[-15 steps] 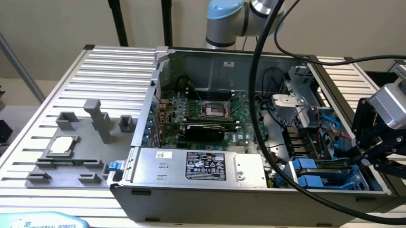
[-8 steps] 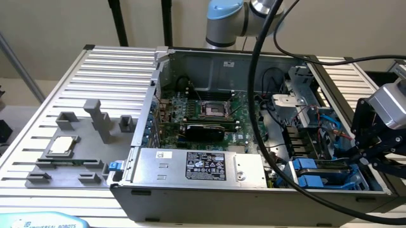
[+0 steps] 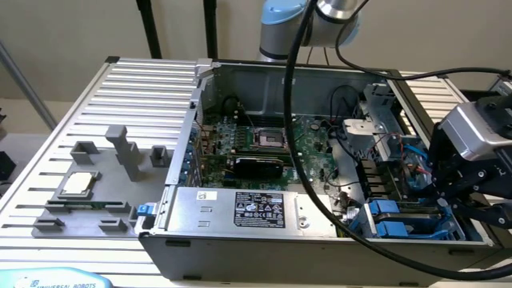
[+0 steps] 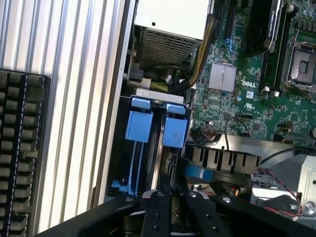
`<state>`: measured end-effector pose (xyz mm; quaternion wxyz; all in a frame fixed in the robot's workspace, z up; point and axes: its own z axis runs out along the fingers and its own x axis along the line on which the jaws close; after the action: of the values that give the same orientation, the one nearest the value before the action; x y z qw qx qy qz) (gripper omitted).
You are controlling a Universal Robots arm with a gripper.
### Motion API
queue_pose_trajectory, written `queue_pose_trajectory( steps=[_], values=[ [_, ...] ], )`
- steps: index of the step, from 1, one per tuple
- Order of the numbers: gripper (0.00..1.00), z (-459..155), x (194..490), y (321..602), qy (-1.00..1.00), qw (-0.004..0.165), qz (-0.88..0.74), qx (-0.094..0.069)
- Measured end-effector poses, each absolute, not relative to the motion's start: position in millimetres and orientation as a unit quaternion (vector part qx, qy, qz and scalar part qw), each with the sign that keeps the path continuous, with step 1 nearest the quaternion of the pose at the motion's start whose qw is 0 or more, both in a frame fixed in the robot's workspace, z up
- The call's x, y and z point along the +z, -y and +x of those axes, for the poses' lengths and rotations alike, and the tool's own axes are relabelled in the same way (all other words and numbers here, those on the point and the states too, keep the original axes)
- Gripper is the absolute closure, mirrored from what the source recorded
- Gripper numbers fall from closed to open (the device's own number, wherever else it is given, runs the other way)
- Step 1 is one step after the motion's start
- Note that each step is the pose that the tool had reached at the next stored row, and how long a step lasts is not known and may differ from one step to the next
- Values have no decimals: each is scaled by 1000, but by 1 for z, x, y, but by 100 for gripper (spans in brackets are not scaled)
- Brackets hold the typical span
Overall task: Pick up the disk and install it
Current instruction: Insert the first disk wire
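Disk (image 4: 175, 133), thin and flat with blue plastic rails, stands on edge. My gripper (image 4: 172, 197) has its jaws almost together, pinching the disk's edge.

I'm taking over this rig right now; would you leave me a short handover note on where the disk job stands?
Gripper: low over the bay in the case, at the exterior view's right. I cannot tell whether it grips the disk.
Disk: in the bay, blue rails showing, right at the gripper.
Done: the disk is off the table and in the bay.
Left: full seating is not confirmed.
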<state>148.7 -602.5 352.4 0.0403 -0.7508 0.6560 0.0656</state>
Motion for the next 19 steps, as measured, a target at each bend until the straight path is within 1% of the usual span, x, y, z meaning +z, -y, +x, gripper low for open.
queue_pose_trajectory(
  steps=[7, 19],
  values=[
    [84, 144, 349, 601, -661, 27, -748, 54],
    [84, 144, 345, 597, -686, 28, -725, 52]
  ],
)
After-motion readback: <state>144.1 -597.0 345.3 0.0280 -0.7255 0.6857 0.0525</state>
